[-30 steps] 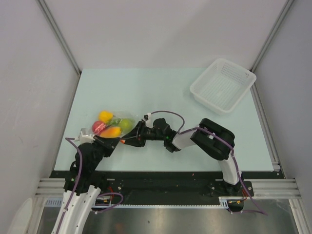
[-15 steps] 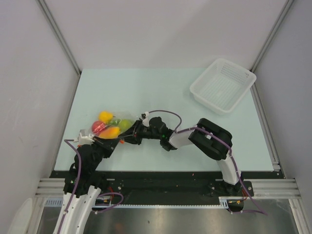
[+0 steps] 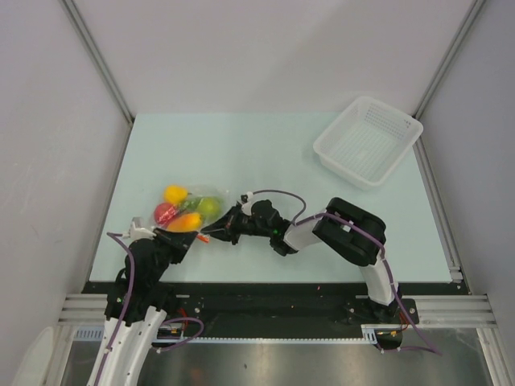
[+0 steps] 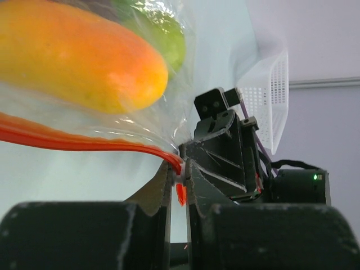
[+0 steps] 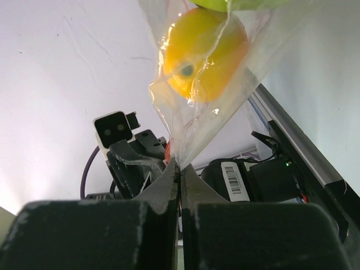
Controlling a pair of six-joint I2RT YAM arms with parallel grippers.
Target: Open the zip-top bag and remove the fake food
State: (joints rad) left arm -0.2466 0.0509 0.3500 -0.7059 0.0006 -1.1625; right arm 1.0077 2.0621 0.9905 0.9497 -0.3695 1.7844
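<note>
The clear zip-top bag with its orange-red zip strip hangs between my two grippers at the table's left. Inside it are fake fruits: a yellow one, a red apple, an orange-yellow oval one and a green one. My left gripper is shut on the zip strip's slider end. My right gripper is shut on the bag's clear plastic edge, with a yellow fruit hanging above it in the right wrist view.
A white mesh basket stands at the back right of the pale green table. It shows in the left wrist view too. White walls enclose the table on three sides.
The bag and both grippers have shifted slightly toward the near edge. The right gripper has closed on the bag's edge. The left gripper keeps its hold.
</note>
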